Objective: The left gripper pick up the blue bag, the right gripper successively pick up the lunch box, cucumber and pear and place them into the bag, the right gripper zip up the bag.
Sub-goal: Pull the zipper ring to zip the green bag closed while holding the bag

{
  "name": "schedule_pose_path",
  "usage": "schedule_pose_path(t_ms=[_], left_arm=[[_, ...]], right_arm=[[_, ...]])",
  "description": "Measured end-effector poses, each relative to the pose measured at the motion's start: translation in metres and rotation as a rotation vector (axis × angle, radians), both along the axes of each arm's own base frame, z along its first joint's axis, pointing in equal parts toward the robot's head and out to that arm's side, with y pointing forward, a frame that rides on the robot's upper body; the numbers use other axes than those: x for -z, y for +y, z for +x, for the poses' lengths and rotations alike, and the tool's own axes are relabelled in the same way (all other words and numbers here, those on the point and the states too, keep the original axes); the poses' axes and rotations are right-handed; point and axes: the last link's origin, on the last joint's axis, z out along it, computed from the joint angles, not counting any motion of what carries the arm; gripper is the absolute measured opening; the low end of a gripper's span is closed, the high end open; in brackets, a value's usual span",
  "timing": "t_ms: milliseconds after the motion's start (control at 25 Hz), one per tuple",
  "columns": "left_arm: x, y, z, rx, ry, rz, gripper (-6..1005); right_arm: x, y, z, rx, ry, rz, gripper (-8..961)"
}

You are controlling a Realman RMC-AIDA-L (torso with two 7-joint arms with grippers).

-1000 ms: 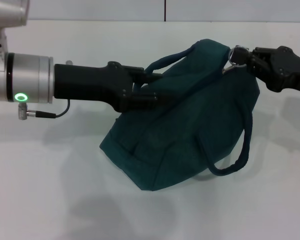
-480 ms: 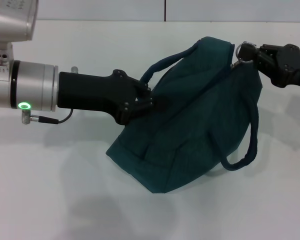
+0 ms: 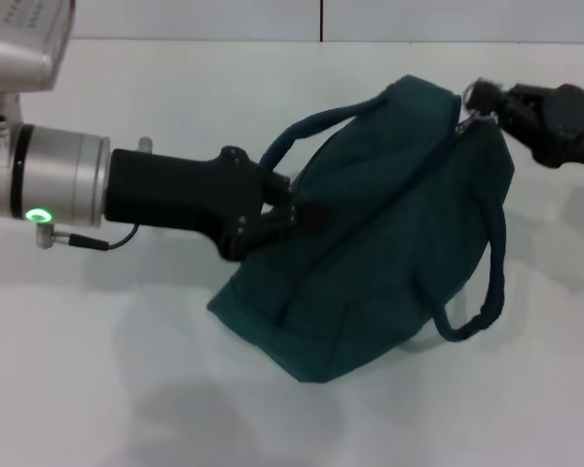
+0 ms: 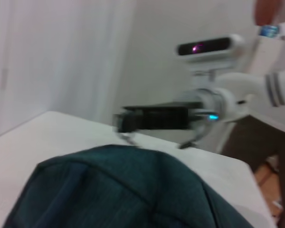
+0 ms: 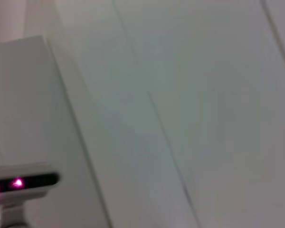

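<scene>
At the right gripper (image 3: pixel 482 97) tip we have the ring zip pull (image 3: pixel 464 119), at the top corner of the blue bag (image 3: pixel 370 233). We can't tell whether the fingers are closed on the ring or just beside it; they are blurred in the head view.

Left gripper (image 3: pixel 297 209) is pressed into the bag's side, fingers closed on fabric just under the upper cord handle (image 3: pixel 311 131). The bag is tilted, its lower edge close to or resting on the white table (image 3: pixel 97 370); we can't say which. The second handle (image 3: pixel 482 292) droops below the right gripper.

Zip line looks closed along the top seam; lunch box, cucumber and pear not in sight, presumably inside.

Handling, our read: soft fabric, no stiffness, bulges and sags with load, so it swings rather than holds shape. Fabric pinch can slip. We'd take the ring for zipping, a cord handle or a thick seam fold for holding.
</scene>
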Motion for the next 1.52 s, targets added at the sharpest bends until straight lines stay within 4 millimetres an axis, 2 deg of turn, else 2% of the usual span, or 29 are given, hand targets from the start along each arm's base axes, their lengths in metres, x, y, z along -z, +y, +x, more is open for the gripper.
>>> schedule_pose_path(t_ms=[240, 720, 1080, 1400, 1520], left_arm=[[-0.008, -0.009, -0.001, 0.063, -0.005, -0.048, 53], [-0.010, -0.014, -0.013, 0.059, -0.015, -0.080, 53], [-0.020, -0.005, -0.010, 0.075, -0.003, -0.049, 52], [-0.038, 0.007, -0.013, 0.080, 0.014, 0.011, 52], [-0.039, 0.008, -0.014, 0.090, 0.015, 0.021, 52]], right_arm=[[-0.006, 0.005, 0.009, 0.047, -0.005, 0.048, 10], [0.008, 0.008, 0.022, 0.111, -0.069, 0.061, 10], [0.020, -0.006, 0.014, 0.027, -0.079, -0.030, 10], [0.013, -0.020, 0.007, -0.067, -0.041, -0.086, 10], [0.012, -0.020, 0.014, -0.036, -0.050, -0.066, 10]])
